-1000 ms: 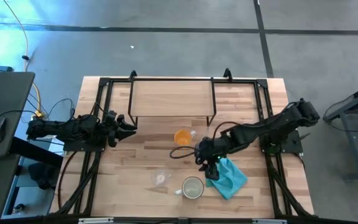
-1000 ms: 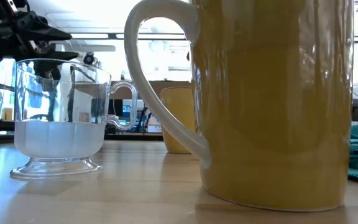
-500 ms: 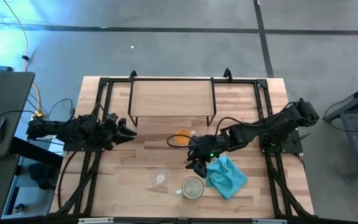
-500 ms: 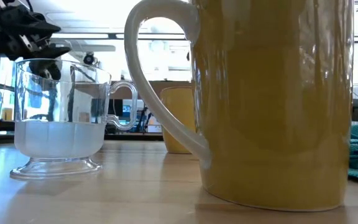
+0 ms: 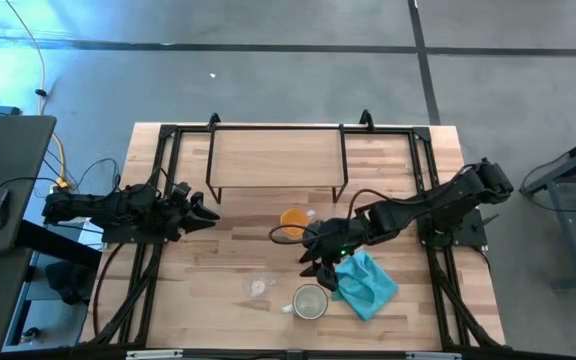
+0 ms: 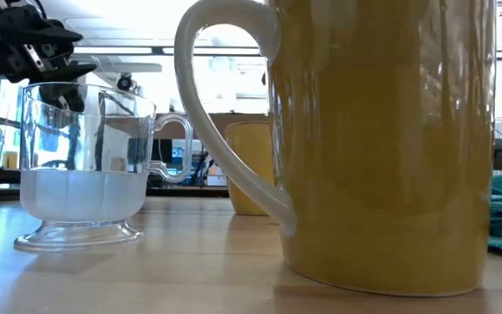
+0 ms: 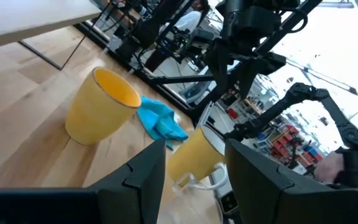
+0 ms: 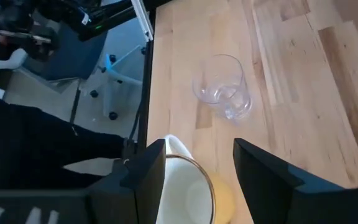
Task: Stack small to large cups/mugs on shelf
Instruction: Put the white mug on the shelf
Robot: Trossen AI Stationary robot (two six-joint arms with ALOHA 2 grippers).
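Yellow mug, white inside [image 5: 310, 301], near the table's [image 5: 218, 250] front edge: rigid, probably heavy, glazed and slippery; best gripped across the rim. Right gripper [image 5: 320, 272] hovers above it, fingers partly open, empty; left gripper [image 5: 200, 207] likewise, at left edge.

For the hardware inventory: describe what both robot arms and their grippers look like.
Both arms are dark, almost black, jointed segments with black cables looping alongside. The left gripper ends in two short dark fingers; the right gripper is the same build, with a small green light showing near its wrist. In the wrist views the fingers are flat, matte black and angular. No markings are legible.
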